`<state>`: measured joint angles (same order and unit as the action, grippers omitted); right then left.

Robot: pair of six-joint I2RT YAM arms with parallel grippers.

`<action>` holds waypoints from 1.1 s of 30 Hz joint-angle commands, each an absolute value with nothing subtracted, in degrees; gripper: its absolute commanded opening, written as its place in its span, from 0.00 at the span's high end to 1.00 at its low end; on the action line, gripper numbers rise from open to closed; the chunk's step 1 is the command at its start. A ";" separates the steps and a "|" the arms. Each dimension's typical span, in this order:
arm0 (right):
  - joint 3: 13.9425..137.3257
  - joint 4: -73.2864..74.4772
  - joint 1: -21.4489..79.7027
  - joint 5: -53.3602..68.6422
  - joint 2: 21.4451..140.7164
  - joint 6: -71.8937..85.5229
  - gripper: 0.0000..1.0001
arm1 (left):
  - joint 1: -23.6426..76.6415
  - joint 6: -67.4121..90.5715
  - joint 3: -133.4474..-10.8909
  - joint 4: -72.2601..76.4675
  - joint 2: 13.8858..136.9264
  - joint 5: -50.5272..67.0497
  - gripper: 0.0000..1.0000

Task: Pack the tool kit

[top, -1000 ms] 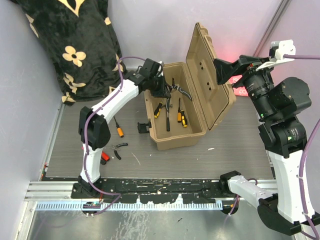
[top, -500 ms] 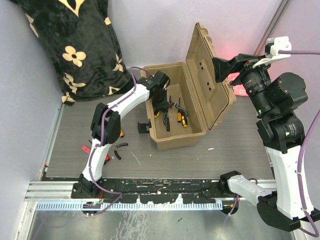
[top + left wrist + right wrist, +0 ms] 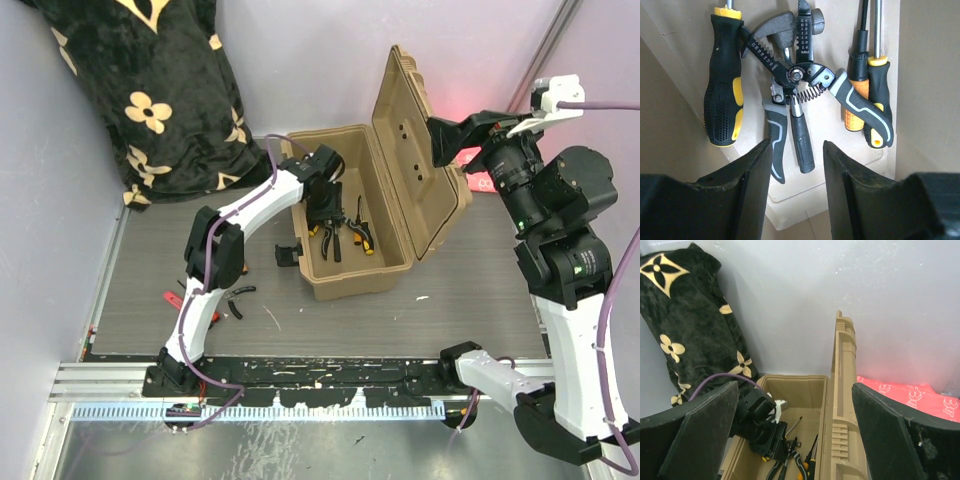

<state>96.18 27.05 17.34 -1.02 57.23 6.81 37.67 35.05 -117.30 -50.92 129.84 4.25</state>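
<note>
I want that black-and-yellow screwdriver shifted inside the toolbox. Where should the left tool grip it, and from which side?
Probably grip the screwdriver at its fat handle's butt end, from above, closing across its width. It lies flat on the toolbox floor, and the pliers crowd its handle near the shaft.

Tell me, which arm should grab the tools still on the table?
Left. The loose pliers lie left of the toolbox, on that arm's side, and the left gripper is open and empty. The right gripper is up at the lid.
</note>
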 commanded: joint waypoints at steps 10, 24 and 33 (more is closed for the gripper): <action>112.97 40.84 17.23 10.49 75.47 10.38 0.00 | 35.05 28.18 -129.24 -41.97 113.11 -1.13 0.50; 119.93 49.37 30.11 7.75 91.13 8.23 0.00 | 9.03 25.60 -98.29 -43.98 90.75 3.71 0.48; 126.10 54.91 36.71 0.92 98.52 5.71 0.00 | 5.63 31.72 -77.61 -49.40 86.59 3.58 0.47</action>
